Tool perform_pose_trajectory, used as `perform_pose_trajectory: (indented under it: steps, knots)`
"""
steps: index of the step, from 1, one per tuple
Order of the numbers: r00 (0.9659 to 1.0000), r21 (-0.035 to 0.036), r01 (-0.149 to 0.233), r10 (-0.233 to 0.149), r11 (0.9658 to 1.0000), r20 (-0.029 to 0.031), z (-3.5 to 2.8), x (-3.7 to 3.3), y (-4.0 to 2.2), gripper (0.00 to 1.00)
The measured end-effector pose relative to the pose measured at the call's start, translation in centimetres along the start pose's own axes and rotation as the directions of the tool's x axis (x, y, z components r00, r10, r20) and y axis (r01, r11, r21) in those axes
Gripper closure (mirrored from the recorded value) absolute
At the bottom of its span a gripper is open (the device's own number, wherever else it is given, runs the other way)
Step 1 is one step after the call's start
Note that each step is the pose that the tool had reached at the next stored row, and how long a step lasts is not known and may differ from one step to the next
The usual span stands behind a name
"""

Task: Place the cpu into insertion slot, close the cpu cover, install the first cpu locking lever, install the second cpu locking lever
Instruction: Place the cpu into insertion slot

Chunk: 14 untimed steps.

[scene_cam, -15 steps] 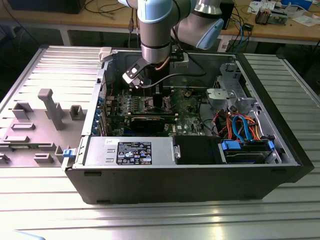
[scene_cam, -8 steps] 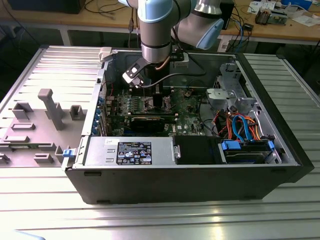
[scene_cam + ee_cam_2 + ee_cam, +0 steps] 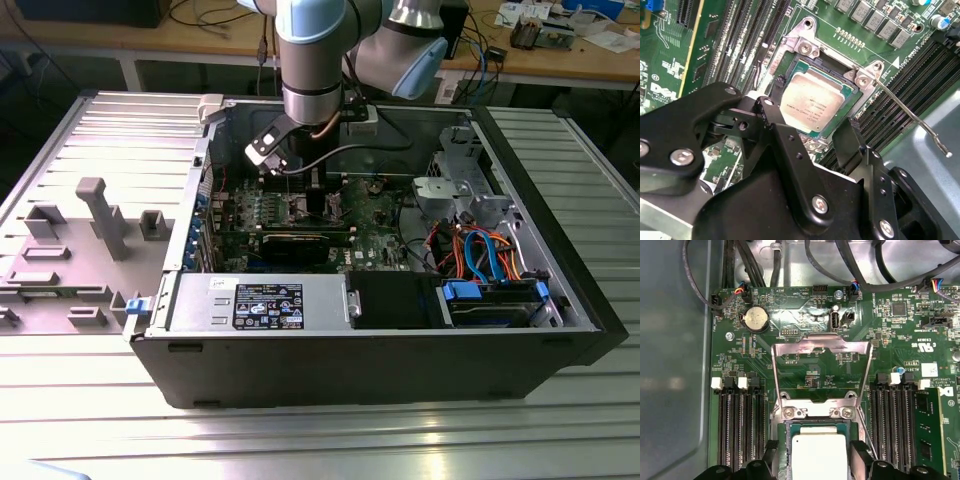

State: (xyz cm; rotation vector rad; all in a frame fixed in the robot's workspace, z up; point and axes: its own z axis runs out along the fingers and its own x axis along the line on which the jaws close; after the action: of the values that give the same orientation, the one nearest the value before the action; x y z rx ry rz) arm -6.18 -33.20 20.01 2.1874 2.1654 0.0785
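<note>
The cpu (image 3: pixel 810 102) (image 3: pixel 819 455), a square chip with a silver-grey top, lies flat in the insertion slot (image 3: pixel 826 61) (image 3: pixel 783 440) on the green motherboard (image 3: pixel 300 215). My gripper (image 3: pixel 810 125) (image 3: pixel 815 456) hangs just above it and is open, with one black finger (image 3: pixel 771 107) on each side of the chip and a small gap to it. The cpu cover (image 3: pixel 822 343), a silver frame with a square cut-out, stands swung up and away from the slot. A thin wire locking lever (image 3: pixel 912 117) sticks out unlatched beside the slot. In the exterior view the gripper (image 3: pixel 300 178) reaches down into the open computer case.
Long black memory slots (image 3: pixel 737 425) flank the slot on both sides. A coin battery (image 3: pixel 755 318) and black cables (image 3: pixel 740 265) lie beyond the cover. The case holds a power supply (image 3: pixel 260 303), drive bays (image 3: pixel 495 300) and orange and blue cables (image 3: pixel 480 250). A grey fixture (image 3: pixel 100 215) lies outside at the exterior view's left.
</note>
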Motion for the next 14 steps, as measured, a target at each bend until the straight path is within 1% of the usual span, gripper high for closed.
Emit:
perform_pose_trajectory:
  steps: [1, 2, 3, 6, 9, 11, 13, 14]
  knots:
    - [1.0000, 0.0000, 0.000, 0.000, 1.0000, 0.0045, -0.01, 0.00, 0.00, 0.34]
    - [0.9999, 0.0001, 0.001, -0.001, 1.0000, 0.0137, -0.01, -0.06, 0.00, 0.34]
    - [0.9998, 0.0000, 0.001, -0.001, 1.0000, 0.0196, -0.01, -0.10, 0.01, 0.34]
    - [0.9997, 0.0005, 0.001, -0.001, 1.0000, 0.0234, -0.10, -0.11, 0.02, 0.34]
    - [0.9997, 0.0057, 0.000, 0.000, 1.0000, 0.0264, -0.53, -0.11, 0.10, 0.34]
    - [0.9996, 0.0072, -0.001, 0.000, 1.0000, 0.0271, -0.59, -0.11, 0.15, 0.34]
    - [0.9996, 0.0096, -0.002, 0.002, 1.0000, 0.0276, -0.67, -0.11, 0.22, 0.48]
    - [0.9996, 0.0099, -0.002, 0.002, 0.9999, 0.0277, -0.67, -0.11, 0.23, 0.48]
